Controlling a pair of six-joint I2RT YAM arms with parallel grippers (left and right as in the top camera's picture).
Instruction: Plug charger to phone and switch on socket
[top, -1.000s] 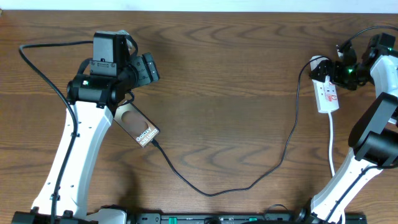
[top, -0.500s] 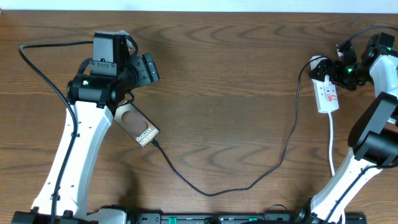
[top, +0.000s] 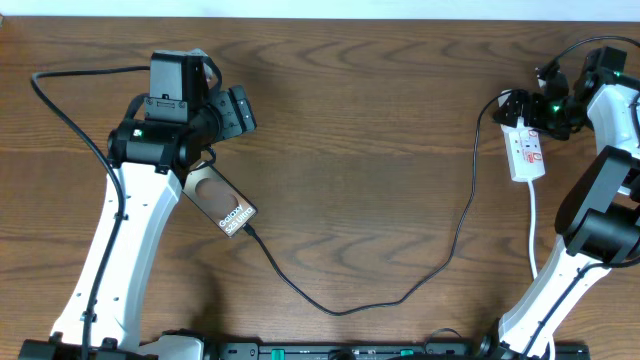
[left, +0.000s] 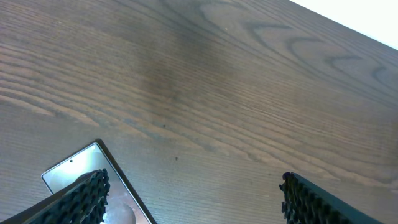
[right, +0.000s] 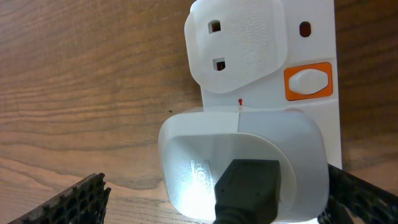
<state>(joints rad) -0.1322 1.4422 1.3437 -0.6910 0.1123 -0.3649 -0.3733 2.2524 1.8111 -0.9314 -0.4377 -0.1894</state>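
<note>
The phone (top: 225, 207) lies flat at the left, partly under my left arm, with white text on its face. The charger cable (top: 340, 310) runs from the phone's near end in a long loop up to the socket (top: 527, 155) at the right. My left gripper (top: 240, 110) is open and empty above the table beyond the phone. In the left wrist view (left: 193, 183) a phone corner (left: 71, 169) shows by the left finger. My right gripper (top: 520, 110) is open over the socket's far end. In the right wrist view (right: 216, 190) it straddles a white adapter (right: 249, 149) holding the black cable connector (right: 245, 193).
An orange-framed rocker switch (right: 308, 81) sits on the strip (right: 317, 50) beside the adapter, next to a raised free outlet (right: 239, 43). The socket's white cord (top: 533, 230) runs toward the near edge by the right arm. A thick black arm cable (top: 60, 100) loops at the far left.
My right gripper has shifted slightly toward the far end of the socket. The left arm and phone have not moved; the cable's upper part has shifted slightly left.
</note>
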